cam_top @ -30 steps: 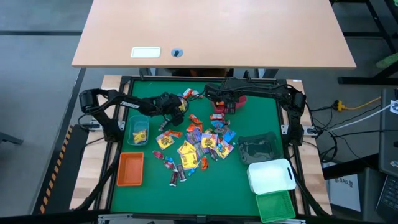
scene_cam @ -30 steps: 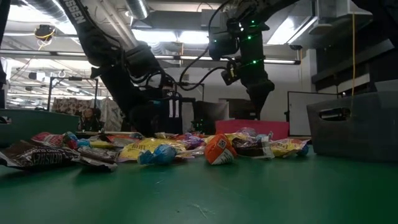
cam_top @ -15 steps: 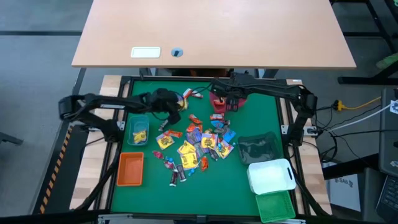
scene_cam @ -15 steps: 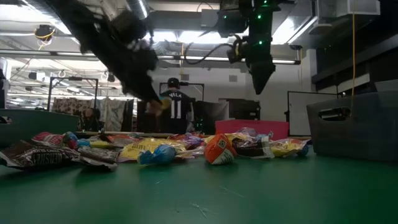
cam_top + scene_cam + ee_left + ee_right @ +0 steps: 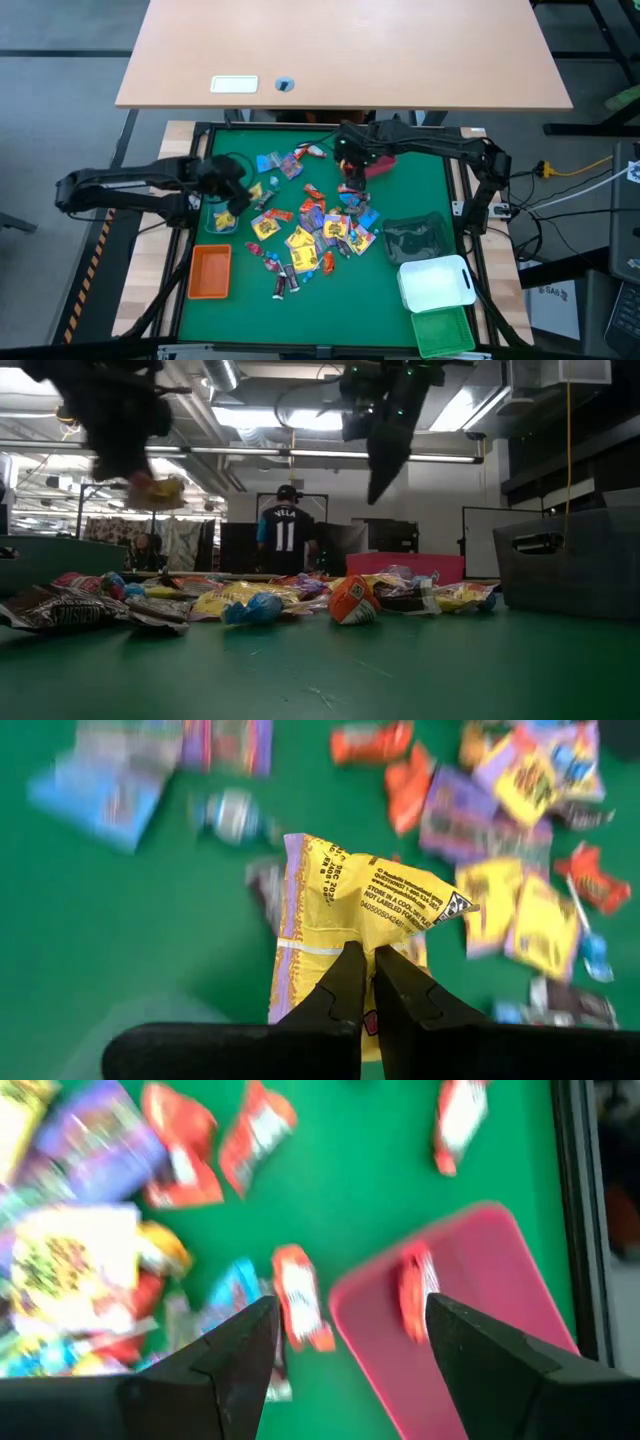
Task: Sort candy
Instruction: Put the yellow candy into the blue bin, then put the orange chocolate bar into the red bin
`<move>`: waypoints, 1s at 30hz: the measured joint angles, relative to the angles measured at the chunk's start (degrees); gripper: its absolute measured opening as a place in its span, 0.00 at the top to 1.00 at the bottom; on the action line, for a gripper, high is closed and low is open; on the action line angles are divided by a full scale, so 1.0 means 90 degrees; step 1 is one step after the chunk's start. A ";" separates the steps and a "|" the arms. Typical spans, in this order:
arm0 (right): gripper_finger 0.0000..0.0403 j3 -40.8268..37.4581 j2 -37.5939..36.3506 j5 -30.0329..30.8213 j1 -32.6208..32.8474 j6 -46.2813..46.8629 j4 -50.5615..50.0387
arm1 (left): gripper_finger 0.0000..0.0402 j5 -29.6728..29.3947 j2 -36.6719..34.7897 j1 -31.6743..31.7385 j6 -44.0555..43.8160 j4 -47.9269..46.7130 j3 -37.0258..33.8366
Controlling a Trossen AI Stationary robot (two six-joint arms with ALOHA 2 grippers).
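Observation:
Wrapped candy [image 5: 315, 230] in yellow, orange-red, blue and purple lies in a loose pile on the middle of the green mat. My left gripper [image 5: 365, 970] hangs near the table's left side, next to the clear bin [image 5: 222, 210], shut on a yellow candy [image 5: 350, 905]. In the low view this candy [image 5: 155, 490] sits high above the mat. My right gripper [image 5: 350, 1330] is open and points down over the near edge of the red bin [image 5: 480, 1290], which holds one red candy [image 5: 412, 1290]. My left gripper pinches the yellow candy's flat wrapper [image 5: 340, 935] between its two fingers, about the middle of the packet. The wrapper's crimped end sticks out past the fingertips. The candy is lifted clear of the mat and hangs just below the gripper.
An orange bin [image 5: 210, 270] stands at the near left. A dark bin [image 5: 415, 238], a white bin [image 5: 436, 283] and a green bin [image 5: 443, 332] stand at the near right. A person stands in the room beyond the table.
My left gripper has gone up and toward the table's left edge, away from the pile, rolling as it went, and the yellow candy has come up with it. My right gripper has risen a little over the red bin and tipped, still open.

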 joint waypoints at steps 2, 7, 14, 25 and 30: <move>0.37 0.0000 0.0000 -0.0079 0.0116 -0.0032 0.0337 | 1.00 0.0103 -0.0132 -0.0133 -0.0407 -0.0485 0.0000; 0.37 0.0000 0.0000 -0.0135 0.0404 -0.0043 0.0962 | 1.00 0.0292 -0.0155 -0.0393 -0.0880 -0.1578 0.0000; 0.37 0.0000 0.0005 -0.0132 0.0662 -0.0046 0.1247 | 0.99 0.0024 -0.0096 -0.0466 -0.0878 -0.2116 0.0000; 0.37 0.0010 0.0407 -0.0227 0.0649 -0.0046 0.1477 | 0.77 -0.0543 -0.0090 -0.0461 -0.0875 -0.2108 0.0000; 0.37 0.0007 0.0779 -0.0311 0.0649 -0.0014 0.1746 | 0.73 -0.0563 -0.0089 -0.0461 -0.0873 -0.2038 0.0000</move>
